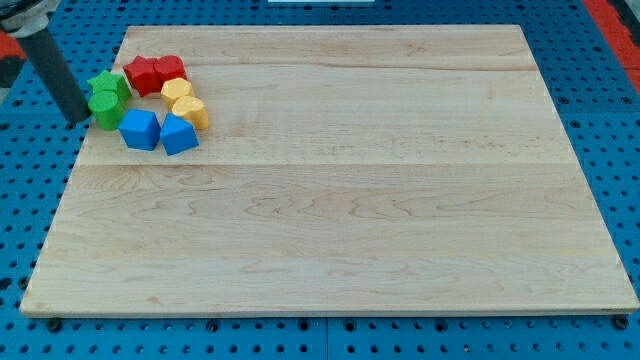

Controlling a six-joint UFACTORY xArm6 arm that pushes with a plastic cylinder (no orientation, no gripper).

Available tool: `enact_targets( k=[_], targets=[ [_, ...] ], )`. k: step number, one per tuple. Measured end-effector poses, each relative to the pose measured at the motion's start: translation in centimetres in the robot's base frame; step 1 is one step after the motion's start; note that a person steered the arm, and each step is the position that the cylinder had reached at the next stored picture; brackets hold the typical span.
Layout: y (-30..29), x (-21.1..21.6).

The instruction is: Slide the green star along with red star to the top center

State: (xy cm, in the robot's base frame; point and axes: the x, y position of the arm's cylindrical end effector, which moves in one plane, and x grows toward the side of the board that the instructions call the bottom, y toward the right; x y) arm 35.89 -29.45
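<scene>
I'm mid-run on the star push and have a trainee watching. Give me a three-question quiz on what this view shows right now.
1. True or false: the green star already sits at the board's top center.
2. Multiple choice: my tip is (A) at the view's right of the cluster, (B) at the view's left, beside the green cylinder, (C) between the two blue blocks.
3. Fill in: the red star has another ___ block touching it on the view's right.

Key
1. False: it lies in the top-left corner of the wooden board.
2. B.
3. Red.
</scene>
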Motion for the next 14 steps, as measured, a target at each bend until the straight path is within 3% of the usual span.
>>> enact_targets(
  k=[2, 5, 6, 8, 9, 10, 11, 12, 14],
  targets=[
    [8.0, -5.0],
    [-0.9, -3.1],
    [-0.8, -5.1],
    [10.2, -10.9],
    [8.8, -10.5],
    [2.2, -10.5],
    [2.1, -14.6],
    [7.5, -16.6],
    [19.5, -16.6]
  ],
)
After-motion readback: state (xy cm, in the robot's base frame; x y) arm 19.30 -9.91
